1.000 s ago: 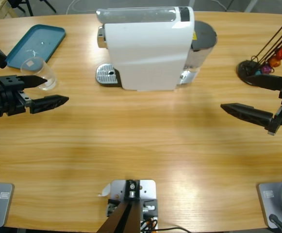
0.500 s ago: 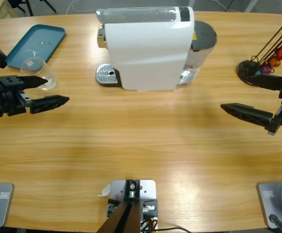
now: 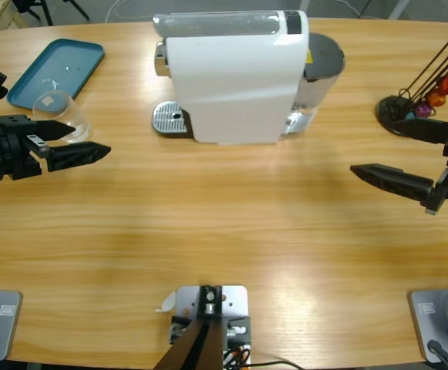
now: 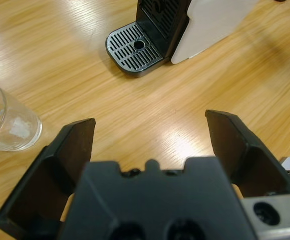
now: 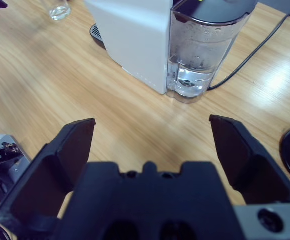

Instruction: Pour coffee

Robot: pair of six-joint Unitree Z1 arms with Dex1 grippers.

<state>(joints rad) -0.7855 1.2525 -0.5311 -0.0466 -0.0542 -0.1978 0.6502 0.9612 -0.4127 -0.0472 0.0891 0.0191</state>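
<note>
Fingers, left: mine, spread apart, empty, just beside clear drinking glass
Fingers, right: spread apart, empty, over wooden tabletop

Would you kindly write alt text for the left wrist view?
The left gripper, jaws open and empty, hovers over the wooden table. An empty clear glass sits to its left, and the coffee machine's drip tray lies ahead.

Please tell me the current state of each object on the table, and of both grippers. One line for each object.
glass: upright, empty, beside the tray
coffee machine: drip grate bare, no cup under it
water tank: partly filled with clear water
tray: flat on the table
capsule holder: upright, holding coloured capsules
left gripper: open, empty
right gripper: open, empty
</note>
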